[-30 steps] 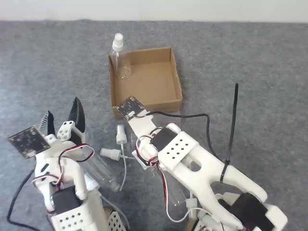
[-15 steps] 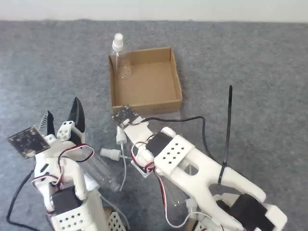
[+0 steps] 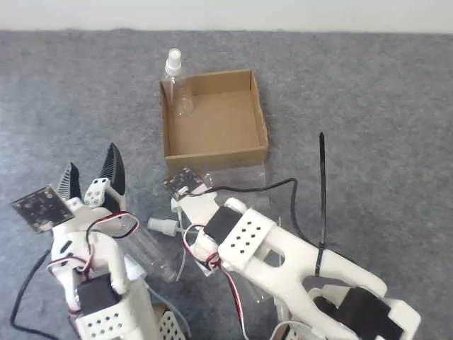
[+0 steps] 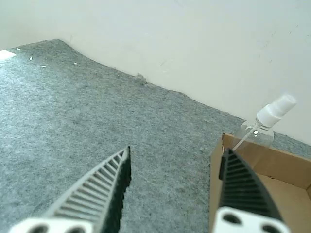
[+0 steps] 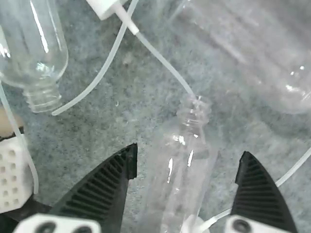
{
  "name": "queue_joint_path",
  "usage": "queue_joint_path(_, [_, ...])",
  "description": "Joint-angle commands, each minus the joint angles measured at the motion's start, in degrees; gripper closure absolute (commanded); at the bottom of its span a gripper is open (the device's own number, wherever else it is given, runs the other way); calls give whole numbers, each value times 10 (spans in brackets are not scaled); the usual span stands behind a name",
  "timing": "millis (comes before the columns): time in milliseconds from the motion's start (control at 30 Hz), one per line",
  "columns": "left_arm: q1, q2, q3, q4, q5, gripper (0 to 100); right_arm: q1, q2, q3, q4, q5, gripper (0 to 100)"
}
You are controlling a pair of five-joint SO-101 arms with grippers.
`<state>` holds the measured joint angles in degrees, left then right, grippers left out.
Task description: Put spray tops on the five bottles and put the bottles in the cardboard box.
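High view: the right arm has pulled back from the box toward the near edge of the tabletop. The left arm hasn't moved. The box sits toward the far edge, with one capped bottle upright in its far-left corner. A loose spray top and a bare bottle lie near the near edge.

Left wrist view: left jaws wide, empty, up off the tabletop, aimed at bare tabletop left of the box and the capped bottle.

Right wrist view: right jaws wide, straddling an uncapped bottle lying flat. Contact: can't tell. A spray top's tube reaches its mouth. A second uncapped bottle lies nearby.

Read: the retreat lines up the next pick. One bottle boxed, the rest pending.
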<state>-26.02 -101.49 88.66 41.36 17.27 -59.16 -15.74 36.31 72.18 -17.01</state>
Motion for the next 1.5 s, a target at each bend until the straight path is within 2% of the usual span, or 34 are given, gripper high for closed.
queue_joint_path(0, [-4, -7, -5, -18, 0, 728, -7, -29, -9, 2, -18, 709])
queue_joint_path(200, [-3, -7, -5, -18, 0, 728, -7, -29, 25, 0, -18, 709])
queue_joint_path(467, [-3, -7, -5, -18, 0, 728, -7, -29, 87, -84, -18, 722])
queue_joint_path(700, [-3, -7, -5, -18, 0, 728, -7, -31, 95, -104, -18, 884])
queue_joint_path(900, [-3, -7, -5, -18, 0, 728, -6, -44, 93, -97, -16, 969])
queue_joint_path(1067, [-3, -7, -5, -18, 0, 728, -6, -97, 94, -95, -14, 991])
queue_joint_path(1467, [-3, -7, -5, -18, 0, 728, -7, -284, 94, -17, -14, 992])
